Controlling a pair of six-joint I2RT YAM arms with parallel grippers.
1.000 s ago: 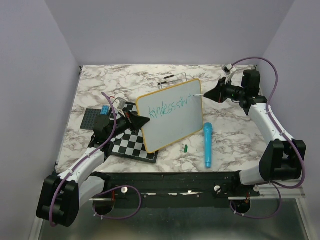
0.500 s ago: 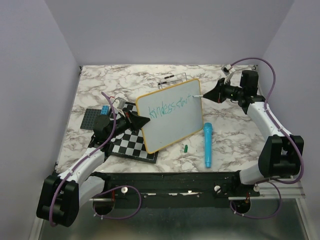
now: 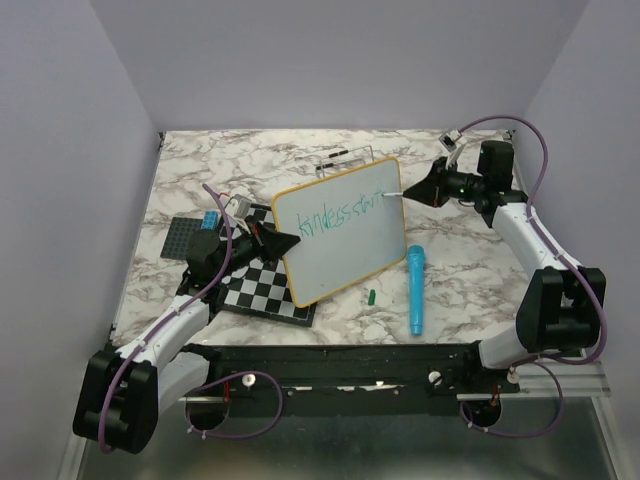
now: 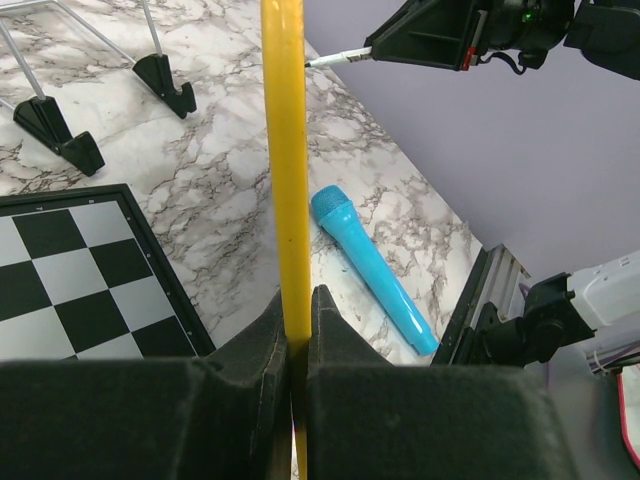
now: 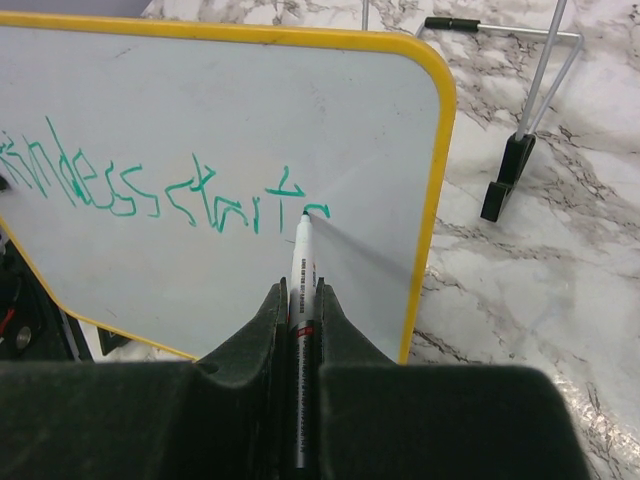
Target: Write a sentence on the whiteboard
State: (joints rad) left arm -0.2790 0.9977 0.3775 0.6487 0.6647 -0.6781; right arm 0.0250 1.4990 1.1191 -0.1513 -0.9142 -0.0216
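While the left hand (image 4: 297, 312) grips the yellow frame edge of the whiteboard (image 3: 340, 235) between two nearly closed fingers, the board is held up on edge, tilted, near the middle of the marbled surface (image 3: 480, 270). Seen from above, the lower left corner of the board overlaps a checkered board (image 3: 255, 292) that lies flat on the surface; whether the corner rests on it cannot be determined. The right hand (image 5: 301, 296) is closed on a thin marker (image 5: 301, 262), which projects forward between the fingers. The marker tip touches the white face close to the right frame edge, just beside the last green stroke. The sentence (image 5: 150, 188) stands as one line of green handwriting across the upper half of the board, reading "kindess" followed by "start". A blue microphone (image 3: 414, 290) lies on the surface just right of the board. A small green cap (image 3: 371, 297) lies between the microphone and the lower edge of the board. A wire stand (image 3: 345, 157) with black feet sits behind the board.
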